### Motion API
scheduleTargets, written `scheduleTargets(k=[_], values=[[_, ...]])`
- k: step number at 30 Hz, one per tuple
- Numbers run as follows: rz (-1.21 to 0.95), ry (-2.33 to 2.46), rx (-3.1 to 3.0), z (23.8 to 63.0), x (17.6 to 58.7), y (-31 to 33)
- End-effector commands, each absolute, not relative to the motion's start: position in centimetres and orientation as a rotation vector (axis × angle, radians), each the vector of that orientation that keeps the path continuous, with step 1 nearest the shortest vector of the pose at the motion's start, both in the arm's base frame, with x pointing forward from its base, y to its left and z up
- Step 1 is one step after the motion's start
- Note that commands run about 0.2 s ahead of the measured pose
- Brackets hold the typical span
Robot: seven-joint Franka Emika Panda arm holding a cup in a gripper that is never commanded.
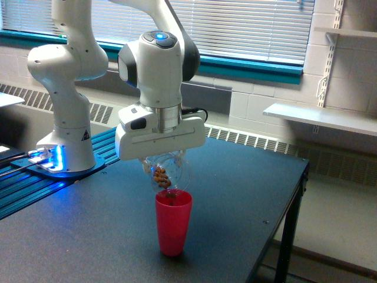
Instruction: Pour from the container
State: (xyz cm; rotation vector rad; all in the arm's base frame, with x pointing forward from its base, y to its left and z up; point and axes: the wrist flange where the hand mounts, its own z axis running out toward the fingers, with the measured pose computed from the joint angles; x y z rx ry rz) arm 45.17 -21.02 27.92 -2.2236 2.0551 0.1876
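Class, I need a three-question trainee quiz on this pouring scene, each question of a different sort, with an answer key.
1. True or false: the clear container is tilted with its mouth directly above the red cup.
2. Multiple choice: what shows inside the container? A) blue liquid B) brown lumpy pieces C) nothing
3. Fill in: the red cup stands upright on the dark ____.

Key:
1. True. The gripper holds the container over the cup's rim.
2. B.
3. table.
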Motion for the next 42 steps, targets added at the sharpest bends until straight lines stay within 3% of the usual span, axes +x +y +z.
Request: scheduleTargets(k=[1, 42], values=[[0.187, 2.052, -2.209, 28.5, 45.2, -21.4], [0.234, 2.044, -2.201, 29.2, 46.1, -23.0]])
